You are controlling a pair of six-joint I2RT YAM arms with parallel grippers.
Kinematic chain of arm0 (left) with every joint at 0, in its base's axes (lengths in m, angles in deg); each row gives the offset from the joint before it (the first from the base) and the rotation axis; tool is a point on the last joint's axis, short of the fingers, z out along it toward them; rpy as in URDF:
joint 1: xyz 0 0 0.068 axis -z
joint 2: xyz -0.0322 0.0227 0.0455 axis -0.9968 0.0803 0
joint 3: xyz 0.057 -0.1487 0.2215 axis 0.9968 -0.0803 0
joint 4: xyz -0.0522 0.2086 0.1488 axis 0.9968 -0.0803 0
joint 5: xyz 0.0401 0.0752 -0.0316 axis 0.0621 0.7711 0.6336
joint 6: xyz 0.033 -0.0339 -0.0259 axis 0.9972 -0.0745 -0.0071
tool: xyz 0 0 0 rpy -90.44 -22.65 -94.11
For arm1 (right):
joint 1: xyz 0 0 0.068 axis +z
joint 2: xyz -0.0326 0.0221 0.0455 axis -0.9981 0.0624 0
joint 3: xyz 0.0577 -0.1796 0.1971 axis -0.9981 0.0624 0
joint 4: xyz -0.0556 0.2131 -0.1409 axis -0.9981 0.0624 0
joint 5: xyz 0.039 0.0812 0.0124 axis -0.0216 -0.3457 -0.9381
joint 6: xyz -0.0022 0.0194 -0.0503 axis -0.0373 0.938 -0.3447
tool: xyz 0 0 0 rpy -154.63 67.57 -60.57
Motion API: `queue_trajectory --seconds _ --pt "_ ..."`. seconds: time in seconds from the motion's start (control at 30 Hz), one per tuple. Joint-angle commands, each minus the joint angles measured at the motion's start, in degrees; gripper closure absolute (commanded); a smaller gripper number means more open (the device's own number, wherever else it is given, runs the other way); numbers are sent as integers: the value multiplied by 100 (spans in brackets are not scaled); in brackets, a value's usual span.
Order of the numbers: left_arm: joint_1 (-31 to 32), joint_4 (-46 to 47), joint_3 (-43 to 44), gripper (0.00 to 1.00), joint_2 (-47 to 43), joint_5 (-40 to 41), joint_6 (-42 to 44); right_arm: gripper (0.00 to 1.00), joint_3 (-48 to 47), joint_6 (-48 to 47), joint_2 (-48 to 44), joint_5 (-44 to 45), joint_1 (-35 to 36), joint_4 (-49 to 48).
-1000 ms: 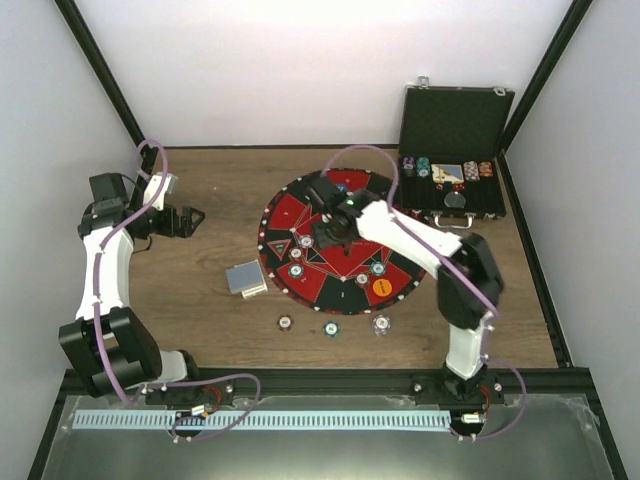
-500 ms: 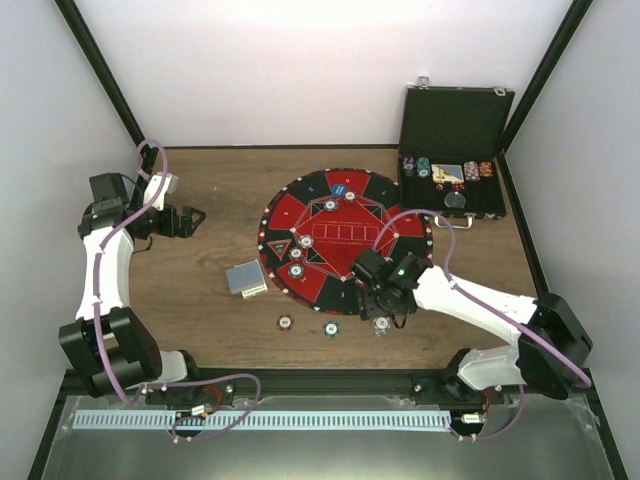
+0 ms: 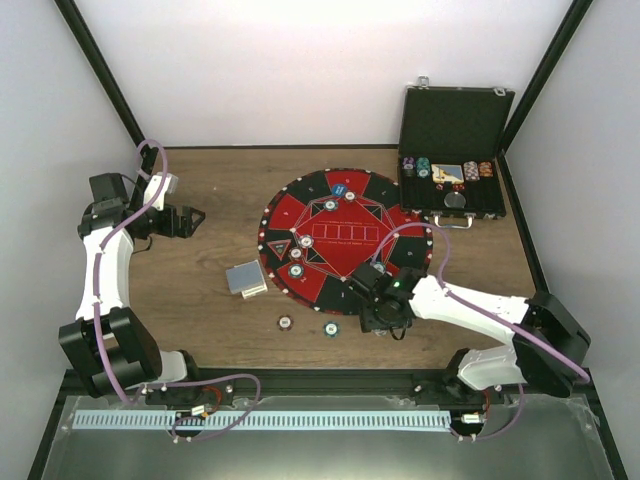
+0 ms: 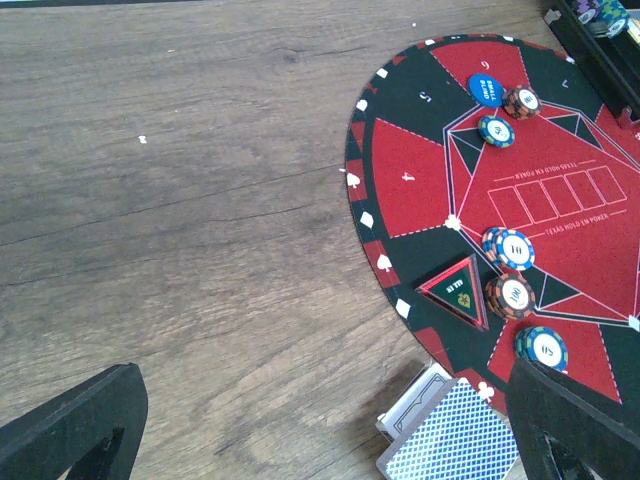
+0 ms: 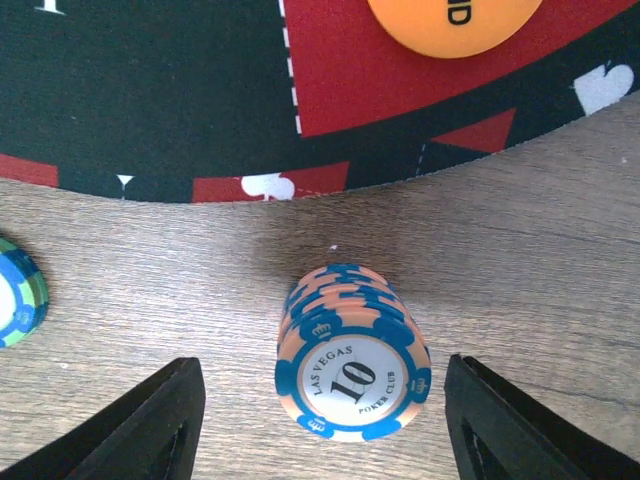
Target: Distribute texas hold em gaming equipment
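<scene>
The right gripper [image 5: 322, 405] is held low over the table [image 5: 560, 290], its two black fingers [image 5: 170, 425] spread apart, and nothing is pinched. Between them a chip stack [image 5: 352, 365] is framed: orange-and-blue, marked 10 on top, standing on the bare wood just off the edge of the mat [image 5: 150, 110]. A gap is left on either side, the narrower one on the right. Just beyond the stack an orange button [image 5: 455, 20] is seen lying on the mat, and a blue-and-green chip [image 5: 15, 300] is caught at the left border, also on the wood.

Further out, a third chip [image 3: 285, 322] is found on the table in front of the mat. The cards [image 3: 245, 278] are piled backs up just beside the mat's left edge. On the mat itself, the triangular marker [image 4: 455, 290] is laid near that edge with single chips around it, and the blue button [image 4: 486, 90] is set at the far side.

The left gripper [image 4: 322, 400] is held over bare wood left of the mat, fingers fully spread and empty. The black case [image 3: 455, 120] is seen open at the far right corner, with more chips racked inside.
</scene>
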Motion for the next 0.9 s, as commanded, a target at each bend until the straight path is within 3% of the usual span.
queue_trajectory --seconds 0.0,0.37,0.87 --pt "-31 14 62 0 -73 -116 70 34 84 111 74 90 55 -79" --pt "-31 6 117 0 -50 -110 52 38 91 89 266 119 60 -91" --pt "-29 10 116 0 -70 -68 106 57 99 90 409 136 59 -80"
